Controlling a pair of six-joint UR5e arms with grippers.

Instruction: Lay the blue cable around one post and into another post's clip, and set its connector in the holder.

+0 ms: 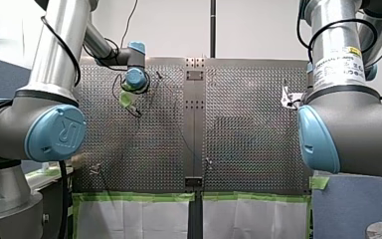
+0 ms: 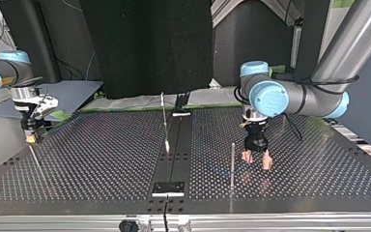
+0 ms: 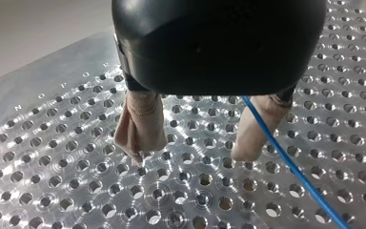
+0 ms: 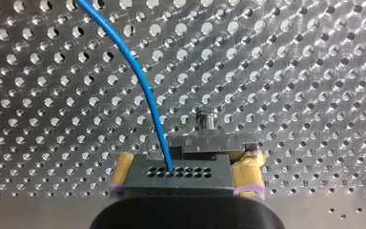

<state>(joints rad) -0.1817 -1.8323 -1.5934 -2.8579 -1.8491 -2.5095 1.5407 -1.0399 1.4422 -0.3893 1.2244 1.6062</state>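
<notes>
My right end effector [image 4: 185, 170] clamps the connector [image 4: 177, 177], blue cable [image 4: 138, 81] running ahead from it. My left end effector [image 3: 191, 151] hangs released beside the cable. Routing seems unstarted; next, loop it around the post [image 2: 232, 162].

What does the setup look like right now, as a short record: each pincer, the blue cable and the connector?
Left pincer: open, beige pads, low over the table, holding nothing
Right pincer: shut on the connector, yellowish pads
Blue cable: leaves the connector's holed face and arcs away over the table
Cable at left pincer: passes beside one finger, ungripped
</notes>
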